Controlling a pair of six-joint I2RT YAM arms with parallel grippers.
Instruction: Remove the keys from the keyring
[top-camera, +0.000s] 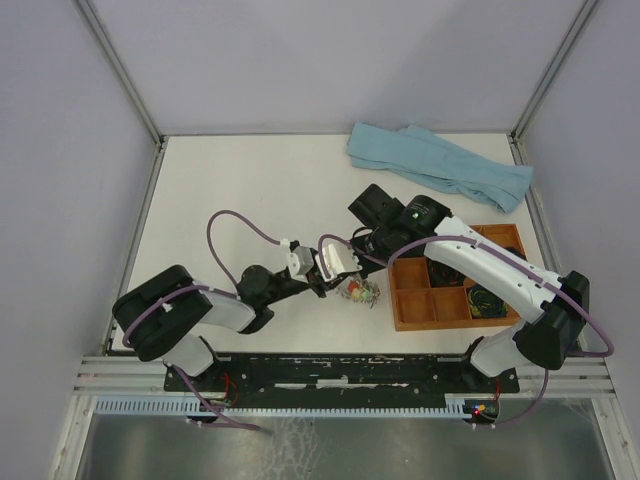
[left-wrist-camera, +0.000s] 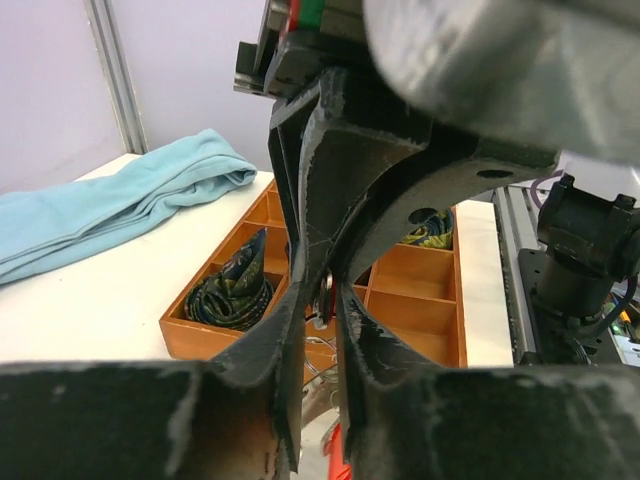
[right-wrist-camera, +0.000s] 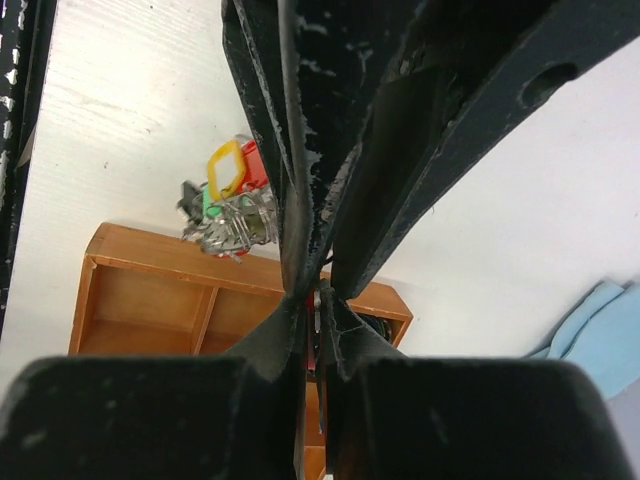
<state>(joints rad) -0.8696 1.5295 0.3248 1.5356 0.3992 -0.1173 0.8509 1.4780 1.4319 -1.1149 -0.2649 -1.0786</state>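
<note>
Beside the tray (top-camera: 396, 300), keyring (top-camera: 360, 292) (keys (right-wrist-camera: 232, 180) on it)

keys (right-wrist-camera: 228, 200) (red, green, yellow) beside tray (right-wrist-camera: 140, 305)

Pretty clearly a robotics lab, some test cell: a white bench (top-camera: 250, 190) is boxed in by plain pale panels (top-camera: 60, 150) and aluminium posts (top-camera: 120, 70), and a cabled left arm (top-camera: 200, 310) and right arm (top-camera: 490, 265) are bolted to a metal rail (top-camera: 110, 372).
</note>
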